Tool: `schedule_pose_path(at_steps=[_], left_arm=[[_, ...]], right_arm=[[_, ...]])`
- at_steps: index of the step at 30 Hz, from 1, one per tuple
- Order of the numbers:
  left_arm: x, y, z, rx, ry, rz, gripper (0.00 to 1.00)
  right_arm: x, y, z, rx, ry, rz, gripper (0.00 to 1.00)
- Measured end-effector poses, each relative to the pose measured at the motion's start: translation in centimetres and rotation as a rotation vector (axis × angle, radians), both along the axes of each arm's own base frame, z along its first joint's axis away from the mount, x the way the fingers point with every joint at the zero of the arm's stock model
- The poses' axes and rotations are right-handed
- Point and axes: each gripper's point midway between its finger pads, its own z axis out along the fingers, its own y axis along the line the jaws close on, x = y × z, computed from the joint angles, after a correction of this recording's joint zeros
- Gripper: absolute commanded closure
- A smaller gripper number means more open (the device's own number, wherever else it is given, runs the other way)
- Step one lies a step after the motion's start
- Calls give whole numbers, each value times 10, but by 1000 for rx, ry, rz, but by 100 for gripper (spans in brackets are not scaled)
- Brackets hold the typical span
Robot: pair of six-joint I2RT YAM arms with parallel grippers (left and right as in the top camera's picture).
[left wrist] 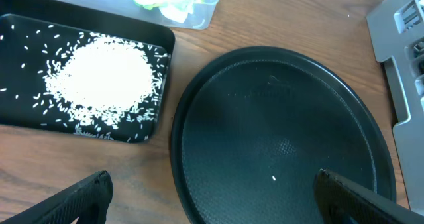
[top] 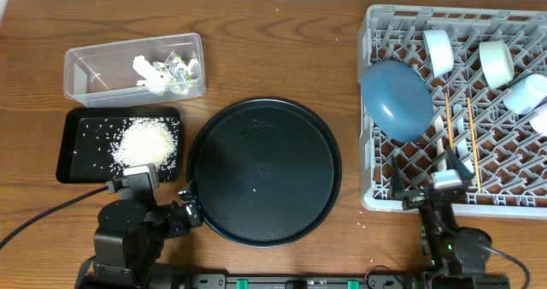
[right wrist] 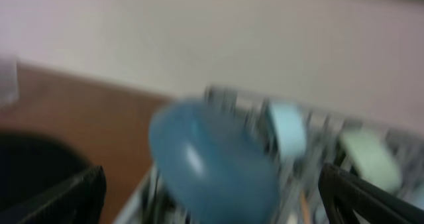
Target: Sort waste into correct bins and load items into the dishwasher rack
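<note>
At the near edge of the tabletop [top: 282, 50] we see both hands spread wide and empty: the left hand [left wrist: 212, 177] by the smooth round black tray [top: 263, 171], the right hand [top: 450, 171] over the grey pegged rack [top: 380, 28]. The left wrist and overhead views separate single rice grains [left wrist: 99, 78] in the shallow black tray [left wrist: 152, 128]. The right wrist view is blurred; the dark blue dish [right wrist: 212, 164] leans in the rack, beside thin chopsticks [top: 449, 122]. Far left, the clear tub [top: 85, 67] holds crumpled tissue [top: 147, 70].
</note>
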Motion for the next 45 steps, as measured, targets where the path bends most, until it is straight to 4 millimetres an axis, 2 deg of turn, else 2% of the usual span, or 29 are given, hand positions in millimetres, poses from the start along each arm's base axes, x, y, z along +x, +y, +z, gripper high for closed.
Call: schedule_pose_path(at_steps=[2, 45], left_arm=[[0, 0, 0, 0, 0, 0, 2], [0, 0, 0, 0, 1, 0, 2]], right_arm=[[0, 0, -16, 0, 65, 2, 1], [0, 1, -15, 4, 63, 3, 1]])
